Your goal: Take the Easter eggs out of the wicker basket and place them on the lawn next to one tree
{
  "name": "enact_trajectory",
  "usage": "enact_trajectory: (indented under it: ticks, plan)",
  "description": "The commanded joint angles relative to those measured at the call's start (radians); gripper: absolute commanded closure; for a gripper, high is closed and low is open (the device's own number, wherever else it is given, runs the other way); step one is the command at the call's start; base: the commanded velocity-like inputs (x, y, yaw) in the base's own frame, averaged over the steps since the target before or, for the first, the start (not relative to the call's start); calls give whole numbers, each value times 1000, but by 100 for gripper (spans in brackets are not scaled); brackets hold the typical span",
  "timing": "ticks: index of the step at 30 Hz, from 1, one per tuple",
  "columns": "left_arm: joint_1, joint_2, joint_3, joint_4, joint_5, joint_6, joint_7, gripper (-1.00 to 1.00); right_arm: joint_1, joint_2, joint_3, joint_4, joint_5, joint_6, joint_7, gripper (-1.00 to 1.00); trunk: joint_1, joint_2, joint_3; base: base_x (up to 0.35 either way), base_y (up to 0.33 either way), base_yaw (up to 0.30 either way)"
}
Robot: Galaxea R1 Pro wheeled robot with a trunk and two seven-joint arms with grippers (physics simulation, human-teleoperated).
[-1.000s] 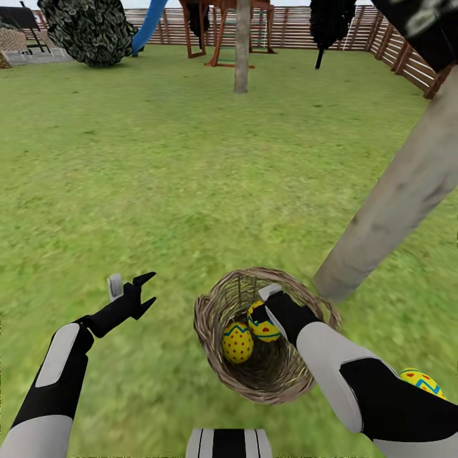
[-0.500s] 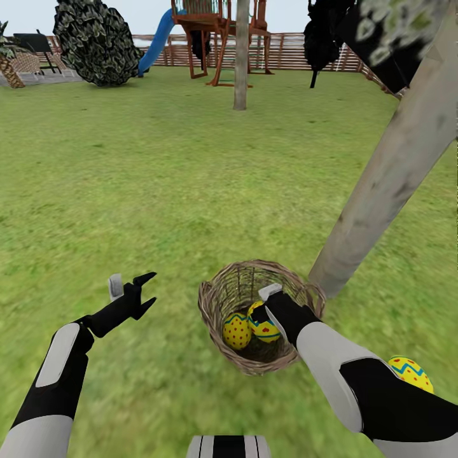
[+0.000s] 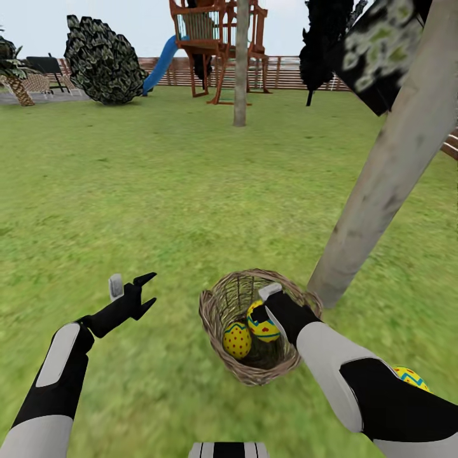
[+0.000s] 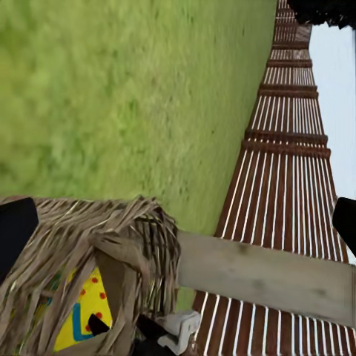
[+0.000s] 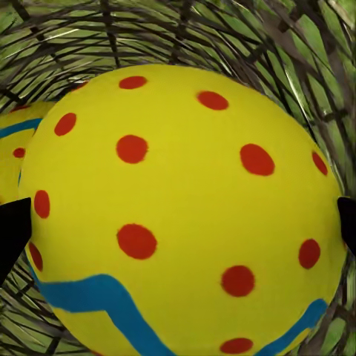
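Currently the left end effector (image 3: 130, 289) hovers over the lawn (image 3: 159, 191), fingers apart, holding nothing. Right of it, the wicker basket (image 3: 213, 318) holds two Easter eggs; the right end effector (image 3: 264, 308) is clamped on the farther egg (image 3: 262, 326). Tree trunk (image 3: 375, 191) stands just beyond; third egg (image 3: 412, 376) lies far right.
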Motion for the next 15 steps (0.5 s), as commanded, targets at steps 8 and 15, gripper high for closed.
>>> enact_trajectory:
  ticks: [8, 15]
  plan:
    - [-1, 1, 1, 0, 10, 6, 10, -100, 0, -2, -1, -4, 6, 7, 132, 100, -4, 2, 30, 0, 0, 0]
    - [-1, 0, 1, 2, 10, 6, 10, -100, 0, -4, -3, -7, 6, 9, 136, 100, -7, 3, 57, 0, 0, 0]
